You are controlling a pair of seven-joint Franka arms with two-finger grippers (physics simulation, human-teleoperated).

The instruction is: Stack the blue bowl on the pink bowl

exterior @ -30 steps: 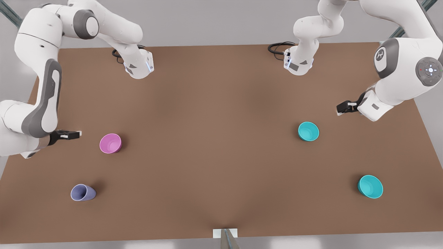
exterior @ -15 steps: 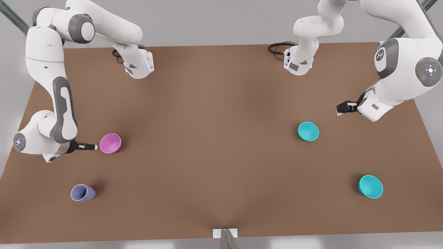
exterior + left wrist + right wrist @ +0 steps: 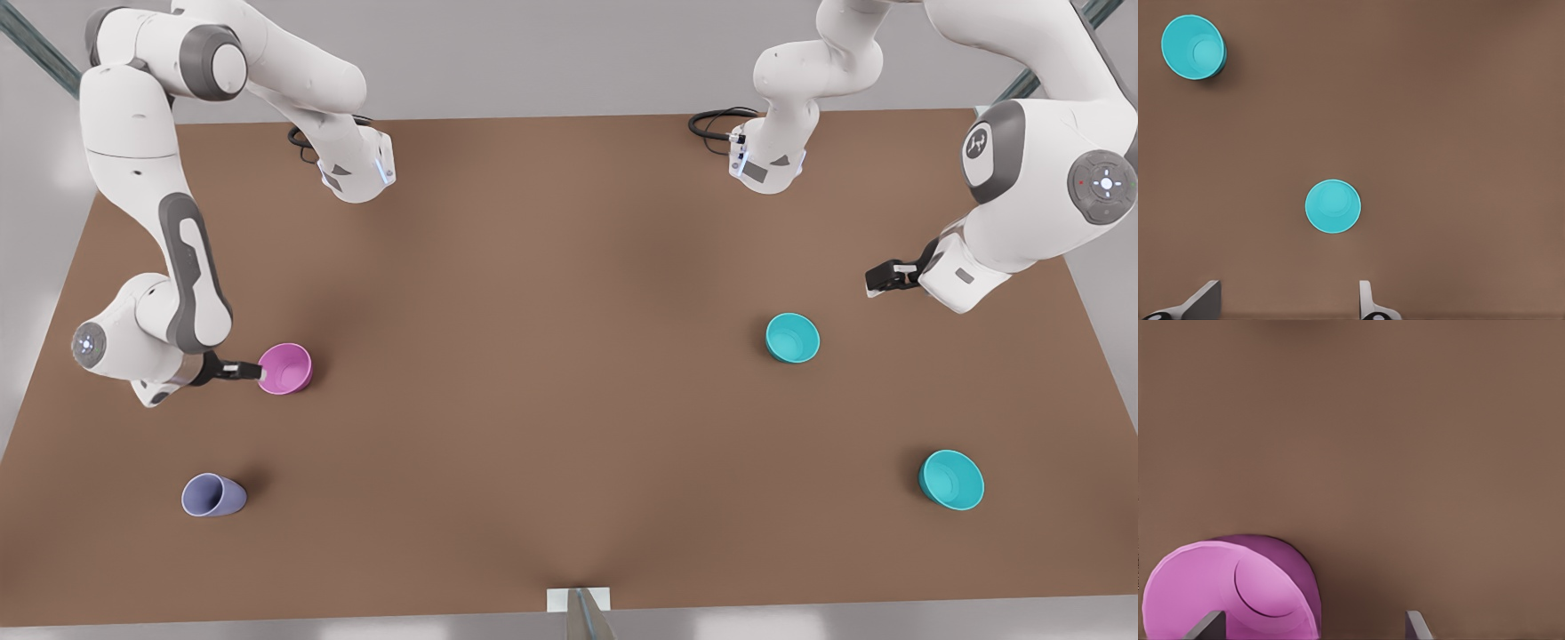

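– Right end effector (image 3: 253, 373) is at the pink bowl (image 3: 284, 368), on the front view's left. Its fingers are spread wide, and in the right wrist view one fingertip (image 3: 1207, 625) sits over the bowl's rim while the other is out over bare desk (image 3: 551, 356).

– That is the bowl meant to go underneath, so what is the risk?

– If the jaws close there, I'd expect them to pinch the near wall. A light plastic bowl could tip or skid. A nudge alone might push it sideways.

– And the left end effector (image 3: 876, 283)?

– It hangs above the desk on the front view's right, also wide open and holding nothing. The blue bowl (image 3: 792, 338) stands upright near it but clearly apart, and it appears between the fingers' line in the left wrist view (image 3: 1333, 206).

– Any trap on that side?

– Yes, the second teal bowl (image 3: 951, 480), which is much the same colour and a little wider. It stands well apart from the blue one, closer to the desk's front edge, and could be grabbed by mistake.

– Anything else?

– The two task bowls are far apart across the desk. A shallow rim grip could let the blue bowl swing or slip on the way. The lavender cup (image 3: 213, 495) lies clear of that path.
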